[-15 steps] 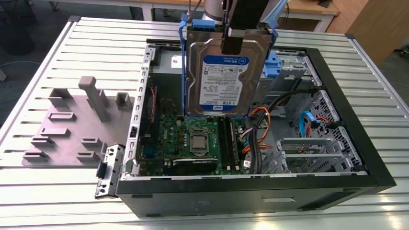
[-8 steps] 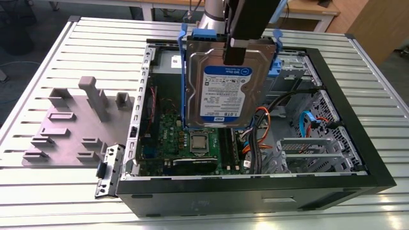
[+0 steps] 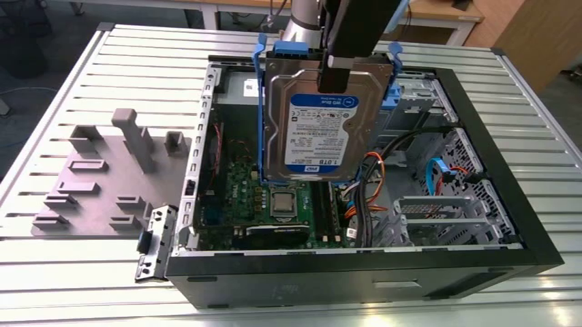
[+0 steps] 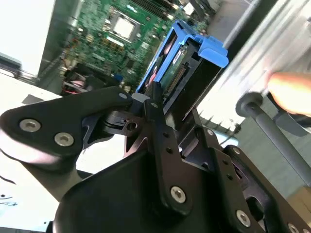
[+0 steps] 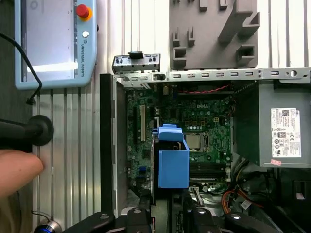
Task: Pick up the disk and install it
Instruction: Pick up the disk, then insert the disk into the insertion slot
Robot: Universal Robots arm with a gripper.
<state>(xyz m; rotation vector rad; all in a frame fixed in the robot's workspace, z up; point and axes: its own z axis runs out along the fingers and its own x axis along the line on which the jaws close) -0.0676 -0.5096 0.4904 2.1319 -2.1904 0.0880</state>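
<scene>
The tool [image 3: 334, 78], clamped on the disk [image 3: 318, 136], holds it upright above the open computer case [image 3: 345, 276]; installation not yet done.

You have a slatted metal table [image 3: 54, 286] carrying an open black computer case [image 3: 364, 272]; a grey fixture plate [image 3: 91, 194] lies just beside it, toward the edge at the exterior view's left.

Black jointed hand [image 4: 165, 109] linkages, dotted with silver screws [image 4: 177, 194].
</scene>
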